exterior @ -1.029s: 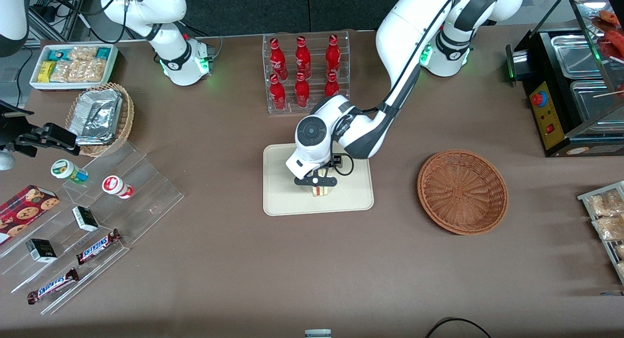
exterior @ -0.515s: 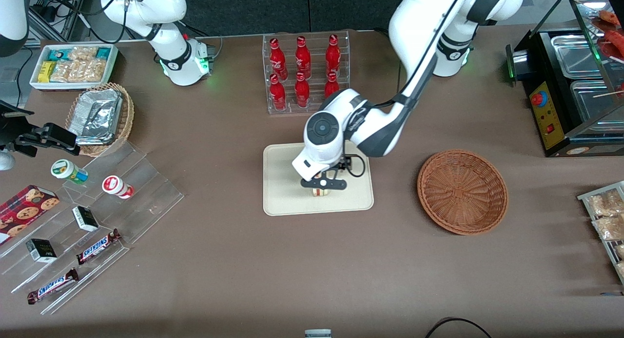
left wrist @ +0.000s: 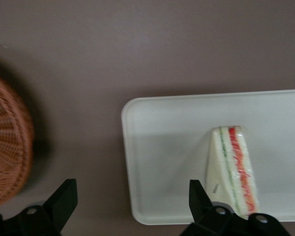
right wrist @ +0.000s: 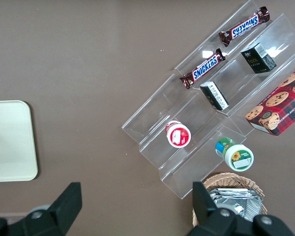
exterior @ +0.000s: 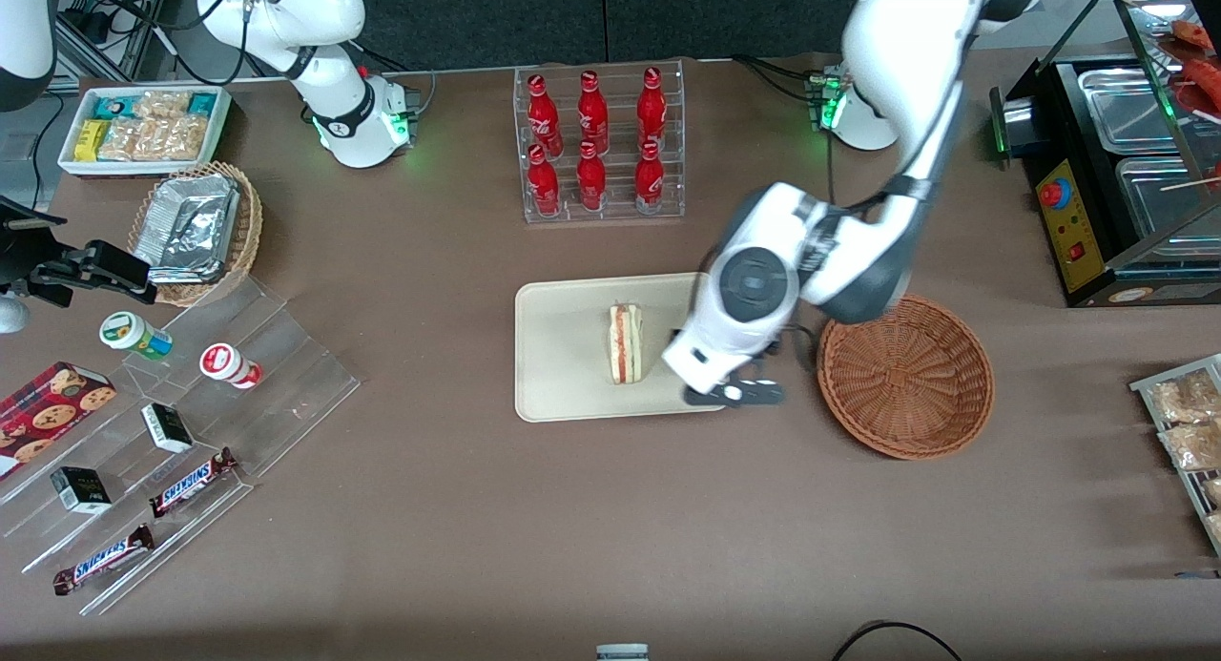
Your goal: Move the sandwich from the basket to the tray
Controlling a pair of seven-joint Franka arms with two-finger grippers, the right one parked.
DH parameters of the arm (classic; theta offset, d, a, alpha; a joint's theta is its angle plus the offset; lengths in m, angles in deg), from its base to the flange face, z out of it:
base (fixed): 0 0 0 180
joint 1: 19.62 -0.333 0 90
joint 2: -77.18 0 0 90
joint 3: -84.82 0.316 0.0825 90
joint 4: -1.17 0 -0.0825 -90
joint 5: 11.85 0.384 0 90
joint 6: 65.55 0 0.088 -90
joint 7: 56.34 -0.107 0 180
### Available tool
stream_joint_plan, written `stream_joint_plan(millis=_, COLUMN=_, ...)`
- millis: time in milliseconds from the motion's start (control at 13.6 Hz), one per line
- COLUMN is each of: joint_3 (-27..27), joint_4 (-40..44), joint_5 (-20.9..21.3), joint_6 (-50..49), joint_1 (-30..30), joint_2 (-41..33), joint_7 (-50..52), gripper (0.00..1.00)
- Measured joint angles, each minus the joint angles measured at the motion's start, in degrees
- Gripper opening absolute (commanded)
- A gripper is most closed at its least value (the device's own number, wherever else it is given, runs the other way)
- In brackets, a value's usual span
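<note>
The sandwich (exterior: 625,342) lies on the cream tray (exterior: 563,375), a pale wedge with its red-orange stripe facing up; the wrist view shows the sandwich (left wrist: 233,172) resting inside the tray (left wrist: 167,152). My gripper (exterior: 734,392) hangs above the tray's edge nearest the basket, between the tray and the basket, apart from the sandwich. It is open, nothing between its black fingers (left wrist: 64,199). The reddish-brown woven basket (exterior: 904,375) stands empty beside the tray, toward the working arm's end; the rim of the basket (left wrist: 7,147) shows in the wrist view.
A clear rack of red bottles (exterior: 596,141) stands farther from the front camera than the tray. Acrylic steps with snack bars, jars and boxes (exterior: 172,423), a tan basket of foil packets (exterior: 196,227) and a white bin (exterior: 143,127) lie toward the parked arm's end. A black food warmer (exterior: 1116,175) stands beside the working arm.
The gripper was down over the sandwich on the tray; it has let go, risen and swung sideways toward the basket. The sandwich stays on the tray, now in full view.
</note>
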Motion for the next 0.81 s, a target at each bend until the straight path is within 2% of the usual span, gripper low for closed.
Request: stream_joint_plan(millis=809, joint_3=0.11, joint_4=-15.63, joint_5=-0.12, joint_6=-0.1, joint_1=-18.24, joint_2=-16.32, joint_7=-20.54, gripper=1.0)
